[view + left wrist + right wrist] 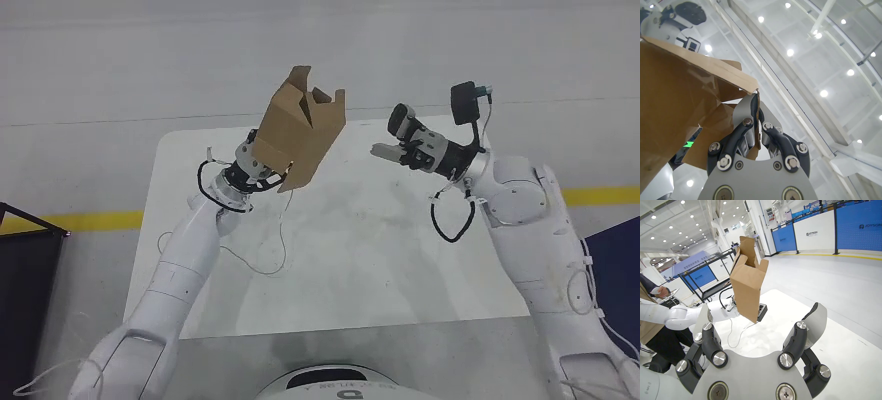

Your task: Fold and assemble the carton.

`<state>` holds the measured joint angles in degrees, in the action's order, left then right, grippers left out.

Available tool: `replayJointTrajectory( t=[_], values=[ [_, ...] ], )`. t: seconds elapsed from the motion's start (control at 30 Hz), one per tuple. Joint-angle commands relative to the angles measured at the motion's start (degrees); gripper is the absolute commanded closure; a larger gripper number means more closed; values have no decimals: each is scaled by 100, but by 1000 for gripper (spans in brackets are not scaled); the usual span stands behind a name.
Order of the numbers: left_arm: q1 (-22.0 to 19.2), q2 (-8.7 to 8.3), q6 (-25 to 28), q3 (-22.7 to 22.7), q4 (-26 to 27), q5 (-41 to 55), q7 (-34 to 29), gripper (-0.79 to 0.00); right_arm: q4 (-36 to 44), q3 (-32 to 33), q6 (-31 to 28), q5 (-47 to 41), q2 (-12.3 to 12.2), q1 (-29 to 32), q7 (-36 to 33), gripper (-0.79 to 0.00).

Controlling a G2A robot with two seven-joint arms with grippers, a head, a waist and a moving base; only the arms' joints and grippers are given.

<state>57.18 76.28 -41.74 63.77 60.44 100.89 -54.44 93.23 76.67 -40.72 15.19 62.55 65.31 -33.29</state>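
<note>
A brown carton (300, 125) hangs above the far left part of the white table (350, 260), squared into a tube with its upper flaps standing open. My left gripper (262, 168) is shut on a bottom flap of the carton (677, 98), with the cardboard edge pinched between its fingers (754, 106). My right gripper (395, 140) sits open to the right of the carton, a short gap away, with nothing between its fingertips. In the right wrist view the carton (747, 287) stands upright beyond my right gripper (761, 313).
Cables (270, 250) trail over the table under the left arm. A yellow floor line (90, 220) runs past the table on both sides. A dark object (25, 290) stands at the left edge of the floor.
</note>
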Motion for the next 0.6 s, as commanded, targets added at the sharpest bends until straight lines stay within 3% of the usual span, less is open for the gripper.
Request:
replayJointTrajectory(
  t=[0.0,0.3,0.57],
  values=[
    [-108,54,-12,-142,-115,-32,-98,0,-155,-118,52,223,15,-38,67,-785],
    [-390,167,48,-319,-517,-250,-458,0,-686,-611,-52,102,111,-248,400,-785],
    [-498,223,73,-388,-680,-457,-605,0,-667,-839,-311,61,165,-428,604,-785]
  ],
)
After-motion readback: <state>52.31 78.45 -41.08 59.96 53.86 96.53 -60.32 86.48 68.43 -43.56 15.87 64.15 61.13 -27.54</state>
